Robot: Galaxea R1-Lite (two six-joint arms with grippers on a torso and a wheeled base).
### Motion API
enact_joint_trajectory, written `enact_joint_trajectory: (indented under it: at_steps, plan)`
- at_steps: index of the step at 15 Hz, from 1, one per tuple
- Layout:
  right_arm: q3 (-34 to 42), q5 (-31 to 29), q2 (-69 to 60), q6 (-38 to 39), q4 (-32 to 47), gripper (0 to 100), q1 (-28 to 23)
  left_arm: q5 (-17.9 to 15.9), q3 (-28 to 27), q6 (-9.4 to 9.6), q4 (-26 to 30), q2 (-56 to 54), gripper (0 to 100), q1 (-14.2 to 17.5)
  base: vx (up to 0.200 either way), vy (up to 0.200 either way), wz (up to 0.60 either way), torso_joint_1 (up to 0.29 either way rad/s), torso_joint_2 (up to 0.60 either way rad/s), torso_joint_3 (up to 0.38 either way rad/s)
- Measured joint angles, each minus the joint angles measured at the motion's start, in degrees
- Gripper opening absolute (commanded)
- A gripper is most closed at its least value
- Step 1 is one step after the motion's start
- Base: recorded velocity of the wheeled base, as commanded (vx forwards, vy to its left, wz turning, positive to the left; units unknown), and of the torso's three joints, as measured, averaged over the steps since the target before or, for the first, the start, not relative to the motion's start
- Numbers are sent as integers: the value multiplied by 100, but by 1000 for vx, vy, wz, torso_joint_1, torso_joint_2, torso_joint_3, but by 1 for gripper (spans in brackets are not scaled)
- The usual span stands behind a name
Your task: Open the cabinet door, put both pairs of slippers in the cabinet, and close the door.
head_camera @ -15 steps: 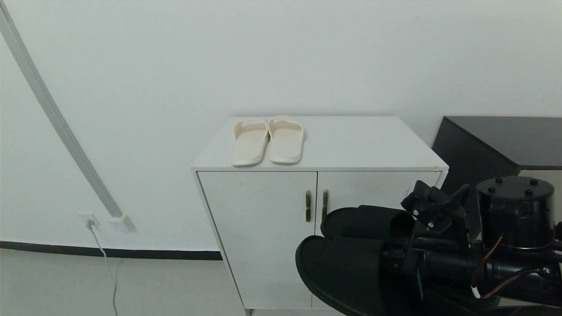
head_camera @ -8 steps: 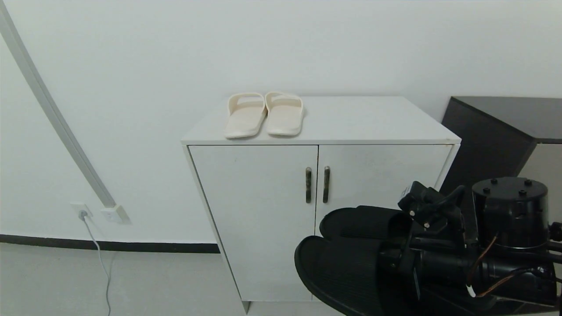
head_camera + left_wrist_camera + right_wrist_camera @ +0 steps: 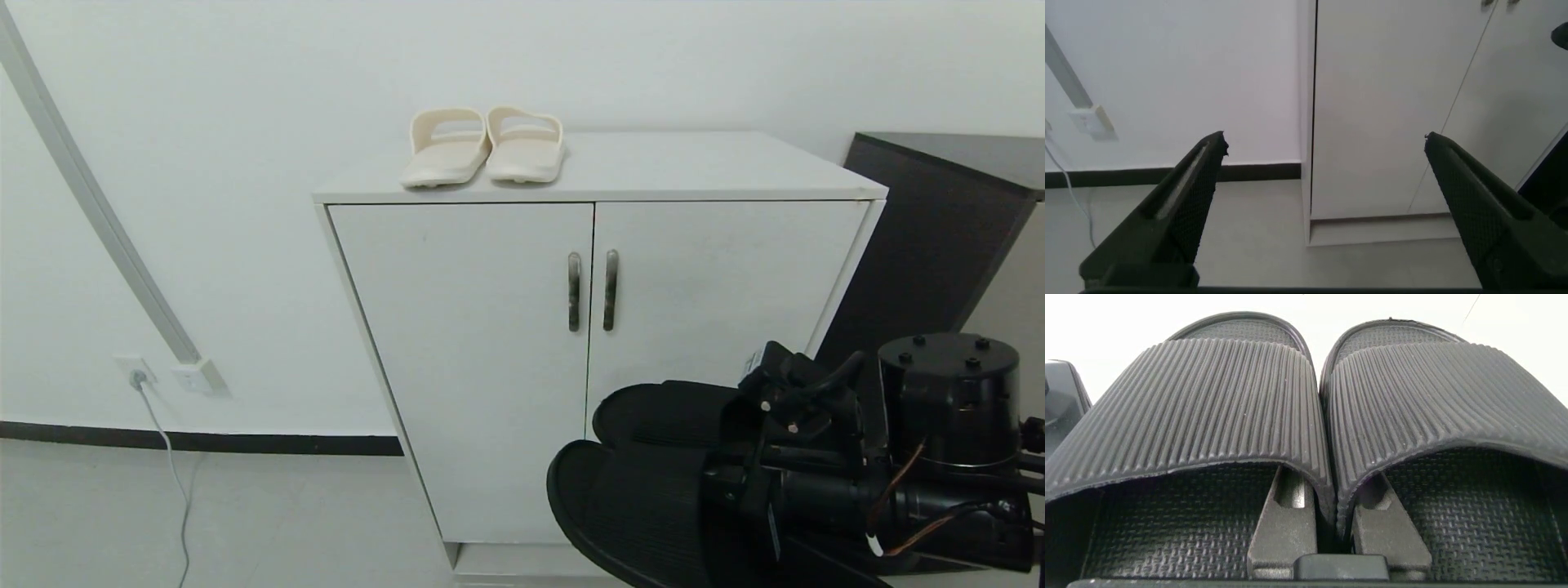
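We're facing the white cabinet [image 3: 457, 327], and both of its doors are shut, the two dark handles [image 3: 574, 291] standing upright side by side at the middle seam. On top sits the cream pair of slippers [image 3: 482, 147], side by side and touching. They are on the left part of the top, heels toward the front edge and straps toward the wall.

Low on our right, the black pair of slippers [image 3: 653, 457] is off the floor, carried by the right gripper [image 3: 1335, 527] in front of the lower part of the right-hand door. In the right wrist view, one of the fingers [image 3: 1282, 531] goes under each ribbed strap. The inner side walls of the two slippers are pinched together between them, so that gripper is clamped on the black pair.

The left gripper [image 3: 1324, 140] hangs low with its jaws spread wide and nothing between them. Beyond it we see the cabinet's lower left corner and the grey floor [image 3: 1249, 237].

On the wall to our left there is a socket [image 3: 135, 378] with a grey cable running down from it. A pale cable duct [image 3: 82, 196] slants up the wall from there, and a black skirting strip [image 3: 204, 442] runs along the foot of the wall. To the right of the cabinet stands a dark piece of furniture [image 3: 931, 237], just beside it.
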Motion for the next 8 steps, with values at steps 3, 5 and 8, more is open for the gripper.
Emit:
enact_joint_trajectory:
  at_steps: [3, 5, 8]
  plan:
    - [-16, 12, 22, 46, -82, 0, -16, 5, 0, 0, 0, 0, 100, 0, 0, 0, 0, -45, 445, 382]
    - [-2, 12, 32, 30, -156, 0, -11, 16, 0, -11, 0, 0, 100, 2, 0, 0, 0, -29, 440, 410]
    - [66, 9, 63, 20, -169, 0, -7, 13, 0, -9, 2, 0, 100, 2, 0, 0, 0, -2, 185, 183]
